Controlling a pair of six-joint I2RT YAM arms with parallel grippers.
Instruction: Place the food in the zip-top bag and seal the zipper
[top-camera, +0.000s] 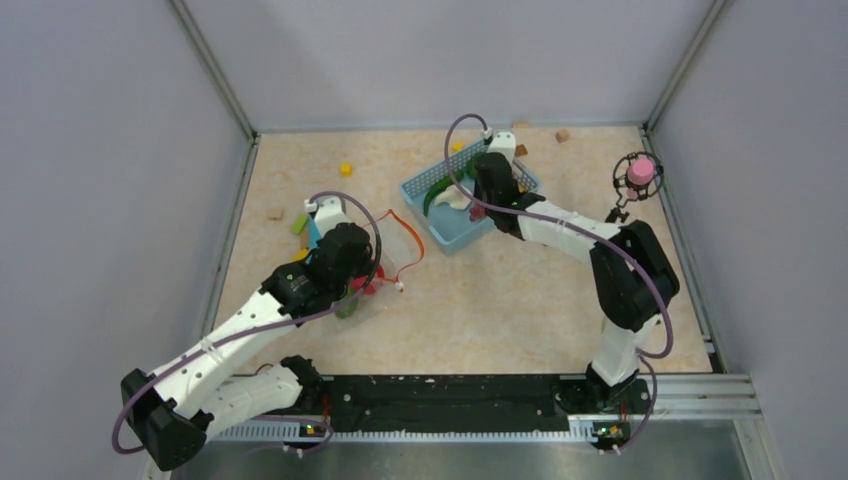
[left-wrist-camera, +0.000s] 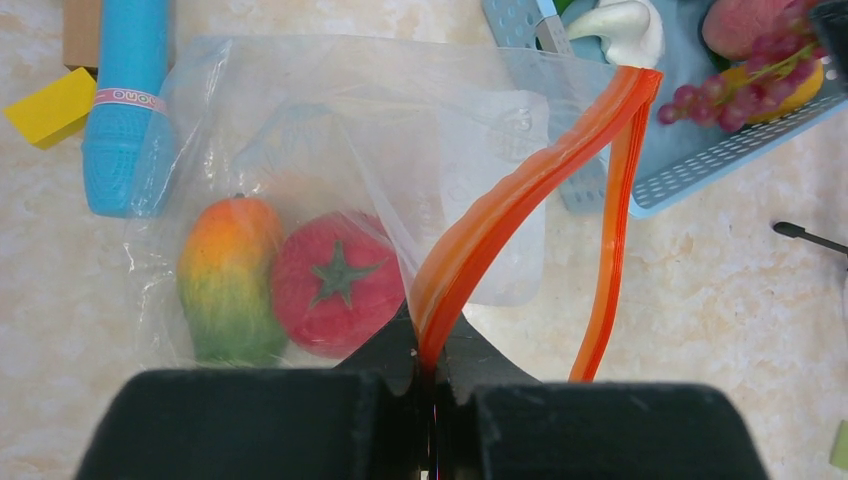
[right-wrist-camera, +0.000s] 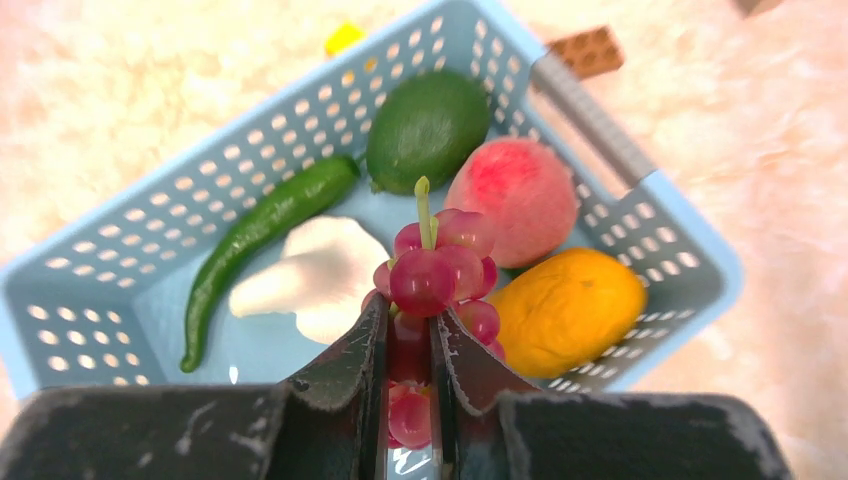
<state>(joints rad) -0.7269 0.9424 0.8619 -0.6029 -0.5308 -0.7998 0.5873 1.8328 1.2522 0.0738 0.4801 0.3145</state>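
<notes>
The clear zip-top bag (left-wrist-camera: 300, 120) lies on the table with a yellow-green mango (left-wrist-camera: 228, 275) and a red tomato (left-wrist-camera: 335, 285) inside. My left gripper (left-wrist-camera: 428, 360) is shut on its orange-red zipper (left-wrist-camera: 520, 200), holding the mouth up. Over the light-blue basket (right-wrist-camera: 120, 270), my right gripper (right-wrist-camera: 408, 325) is shut on the purple grapes (right-wrist-camera: 435, 270). In the basket lie a long green chili (right-wrist-camera: 260, 235), a green lime (right-wrist-camera: 428, 130), a pink peach (right-wrist-camera: 515, 200) and an orange fruit (right-wrist-camera: 570, 310).
A white piece (right-wrist-camera: 310, 280) also lies in the basket. A light-blue stick (left-wrist-camera: 125, 100) and a yellow block (left-wrist-camera: 50, 105) sit beside the bag. Small blocks (top-camera: 346, 169) dot the far table. A pink object on a black stand (top-camera: 640, 172) is at the right wall.
</notes>
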